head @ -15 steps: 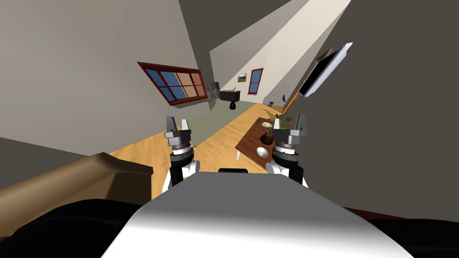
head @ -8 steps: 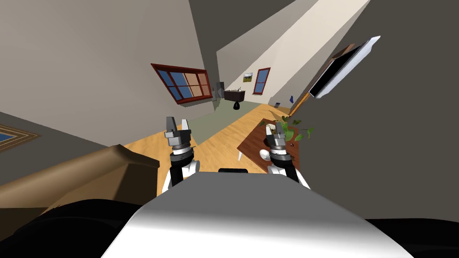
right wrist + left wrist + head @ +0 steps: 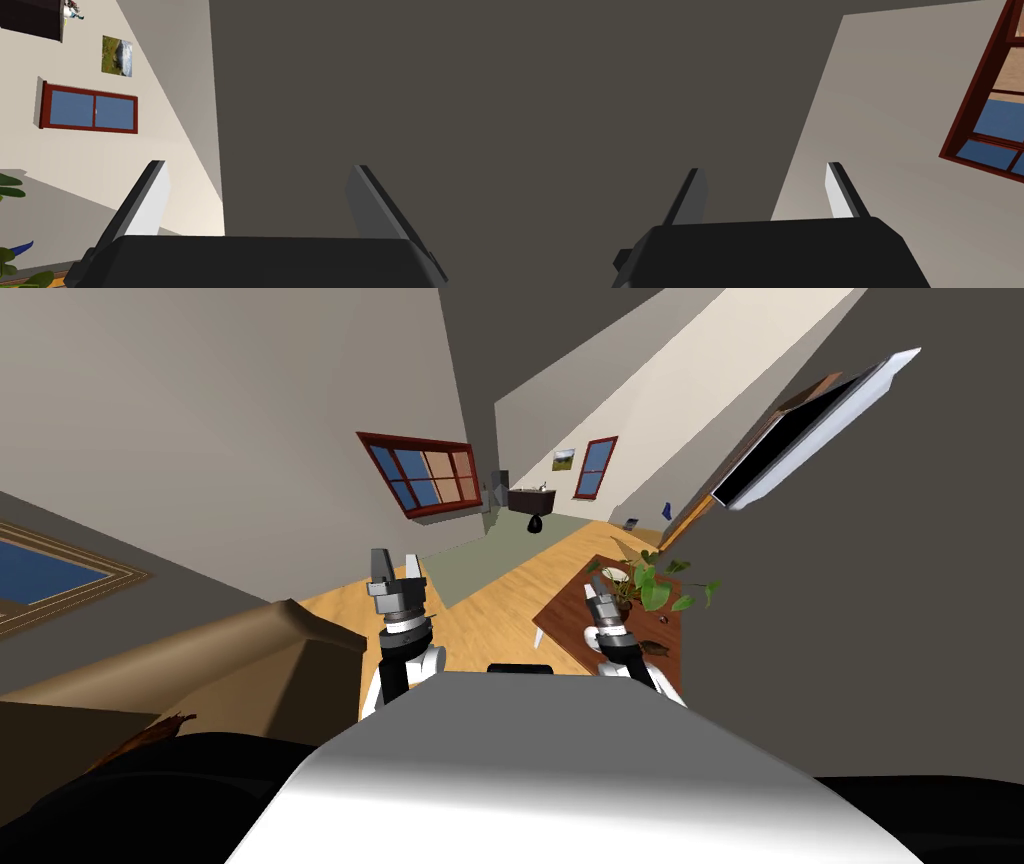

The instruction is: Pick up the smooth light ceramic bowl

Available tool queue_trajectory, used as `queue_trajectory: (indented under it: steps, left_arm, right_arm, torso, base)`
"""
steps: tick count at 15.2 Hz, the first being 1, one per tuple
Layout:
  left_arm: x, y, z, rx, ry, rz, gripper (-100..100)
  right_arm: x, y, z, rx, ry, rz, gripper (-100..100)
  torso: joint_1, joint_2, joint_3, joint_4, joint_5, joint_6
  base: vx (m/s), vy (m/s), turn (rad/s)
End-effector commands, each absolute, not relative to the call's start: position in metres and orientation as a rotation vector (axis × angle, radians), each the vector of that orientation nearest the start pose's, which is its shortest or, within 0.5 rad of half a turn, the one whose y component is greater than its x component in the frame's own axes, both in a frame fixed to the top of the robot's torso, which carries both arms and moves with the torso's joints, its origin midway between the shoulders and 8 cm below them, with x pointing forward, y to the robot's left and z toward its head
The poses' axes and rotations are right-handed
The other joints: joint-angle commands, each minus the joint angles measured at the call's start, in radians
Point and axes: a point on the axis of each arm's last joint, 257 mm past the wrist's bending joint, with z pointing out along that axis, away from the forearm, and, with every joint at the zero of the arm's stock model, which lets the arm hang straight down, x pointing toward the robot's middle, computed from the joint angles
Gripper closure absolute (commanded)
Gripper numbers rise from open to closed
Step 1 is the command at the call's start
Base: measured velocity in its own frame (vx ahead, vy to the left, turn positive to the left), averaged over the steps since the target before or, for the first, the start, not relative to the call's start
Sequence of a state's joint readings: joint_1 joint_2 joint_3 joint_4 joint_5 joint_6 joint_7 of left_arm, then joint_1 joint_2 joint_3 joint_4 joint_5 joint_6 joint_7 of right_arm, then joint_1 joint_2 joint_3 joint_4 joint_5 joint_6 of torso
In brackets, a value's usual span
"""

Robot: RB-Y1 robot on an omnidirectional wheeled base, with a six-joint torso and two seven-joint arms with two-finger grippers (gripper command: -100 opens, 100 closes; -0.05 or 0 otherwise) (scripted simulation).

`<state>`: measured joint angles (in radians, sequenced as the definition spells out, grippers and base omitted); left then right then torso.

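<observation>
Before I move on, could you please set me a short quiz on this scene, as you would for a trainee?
1. True or false: the left gripper and the right gripper are both open.
2. The potted plant stands on: A a shelf; B the brown table; C a chair.
3. Which arm is nearer the pale bowl?
Key: 1 true; 2 B; 3 the right arm.
</observation>
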<state>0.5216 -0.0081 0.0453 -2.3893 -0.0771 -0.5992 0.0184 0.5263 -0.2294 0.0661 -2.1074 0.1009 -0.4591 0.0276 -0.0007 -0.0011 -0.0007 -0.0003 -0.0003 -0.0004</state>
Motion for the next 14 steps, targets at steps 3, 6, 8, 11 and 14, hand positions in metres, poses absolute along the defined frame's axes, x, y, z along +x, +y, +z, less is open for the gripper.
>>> queue_trajectory:
  steps: [3,6,8,11,14]
  left_arm:
    - [0.300,0.274,0.081,-0.458,0.522,-1.257,0]
    - [0.300,0.274,0.081,-0.458,0.522,-1.257,0]
    - [0.300,0.274,0.081,-0.458,0.522,-1.257,0]
    - [0.300,0.274,0.081,-0.458,0.522,-1.257,0]
    - [0.300,0.274,0.081,-0.458,0.522,-1.257,0]
  right_arm:
    - [0.383,-0.254,-0.131,0.607,1.180,1.087,-100]
    - [0.385,-0.261,-0.164,0.615,1.265,1.018,-100]
    - [0.385,-0.267,-0.190,0.611,1.340,0.951,-100]
    - [0.382,-0.278,-0.225,0.617,1.428,0.874,-100]
    - [0.377,-0.289,-0.258,0.617,1.511,0.797,-100]
  torso:
    - [0.000,0.000,0.000,0.000,0.000,0.000]
    - [0.000,0.000,0.000,0.000,0.000,0.000]
    - [0.000,0.000,0.000,0.000,0.000,0.000]
    - [0.000,0.000,0.000,0.000,0.000,0.000]
    - [0.000,0.000,0.000,0.000,0.000,0.000]
  base:
    - [0.015,-0.009,0.173]
    - [0.012,-0.008,0.134]
    - [0.015,-0.011,0.200]
    - [0.011,-0.009,0.123]
    - [0.012,-0.006,0.144]
